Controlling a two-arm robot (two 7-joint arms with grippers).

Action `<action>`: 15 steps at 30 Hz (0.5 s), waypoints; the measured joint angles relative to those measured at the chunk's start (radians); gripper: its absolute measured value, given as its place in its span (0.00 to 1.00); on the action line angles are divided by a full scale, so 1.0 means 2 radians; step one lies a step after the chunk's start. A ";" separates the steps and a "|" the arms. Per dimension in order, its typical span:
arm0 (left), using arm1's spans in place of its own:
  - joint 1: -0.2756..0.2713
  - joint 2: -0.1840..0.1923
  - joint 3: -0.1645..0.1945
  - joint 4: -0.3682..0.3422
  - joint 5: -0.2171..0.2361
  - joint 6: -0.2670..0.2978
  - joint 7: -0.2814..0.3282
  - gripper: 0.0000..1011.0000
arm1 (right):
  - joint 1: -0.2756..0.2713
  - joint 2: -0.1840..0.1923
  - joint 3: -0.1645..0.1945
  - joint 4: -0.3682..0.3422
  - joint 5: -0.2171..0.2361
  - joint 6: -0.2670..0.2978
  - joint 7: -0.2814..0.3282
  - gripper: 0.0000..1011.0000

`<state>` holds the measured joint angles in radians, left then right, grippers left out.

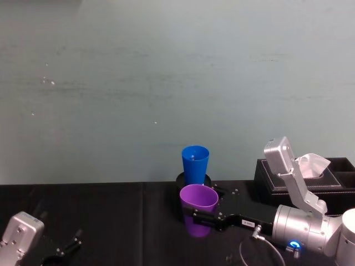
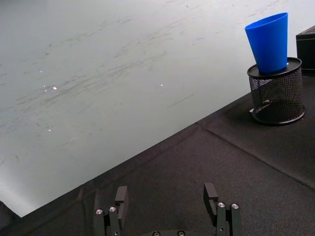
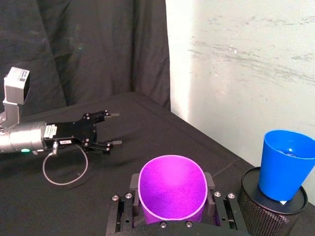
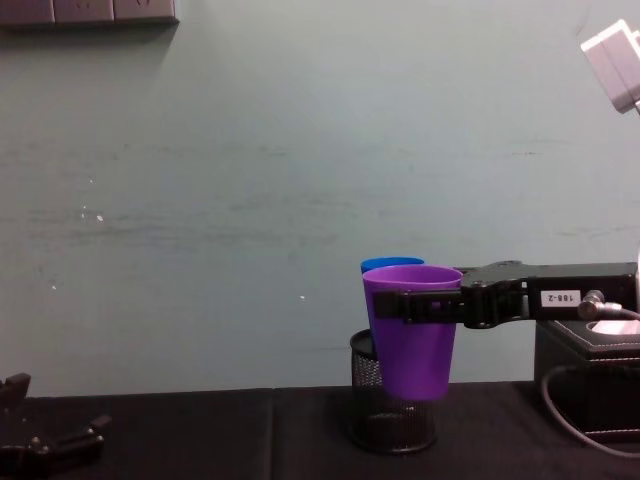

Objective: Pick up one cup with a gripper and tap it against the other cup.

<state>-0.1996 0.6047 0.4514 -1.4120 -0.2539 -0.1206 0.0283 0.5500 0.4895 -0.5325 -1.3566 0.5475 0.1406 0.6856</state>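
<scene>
My right gripper (image 4: 410,306), long and black with a white number label, is shut on the purple cup (image 4: 412,330) just below its rim. It holds the cup upright above the table. The blue cup (image 4: 390,265) stands on top of a black wire-mesh pen holder (image 4: 392,420) just behind the purple cup (image 1: 198,213). In the right wrist view a gap separates the purple cup (image 3: 172,189) from the blue cup (image 3: 285,164). My left gripper (image 2: 166,196) rests open and empty at the table's near left.
A black tissue box (image 1: 310,174) with white tissue stands at the back right, beside my right arm. Black cloth (image 2: 221,157) covers the table, and a pale wall rises right behind it. A loose cable (image 1: 252,255) loops under the right arm.
</scene>
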 joint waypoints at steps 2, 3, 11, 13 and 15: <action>0.000 0.000 0.000 0.000 0.000 0.000 0.000 0.99 | 0.000 0.000 0.000 0.000 0.000 0.000 0.000 0.73; 0.000 0.000 0.000 0.000 0.000 0.000 0.000 0.99 | 0.000 0.000 0.000 0.000 0.000 0.000 0.000 0.73; 0.000 0.000 0.000 0.000 0.000 0.000 0.000 0.99 | 0.000 0.000 0.000 0.000 0.000 0.000 0.000 0.73; 0.000 0.000 0.000 0.000 0.000 0.000 0.000 0.99 | 0.000 0.000 0.000 0.000 0.000 0.000 0.000 0.73; 0.000 0.000 0.000 0.000 0.000 0.000 0.000 0.99 | 0.000 0.000 0.000 0.000 0.000 0.000 0.000 0.73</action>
<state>-0.1995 0.6047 0.4513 -1.4120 -0.2539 -0.1206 0.0283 0.5500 0.4895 -0.5324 -1.3566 0.5475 0.1406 0.6856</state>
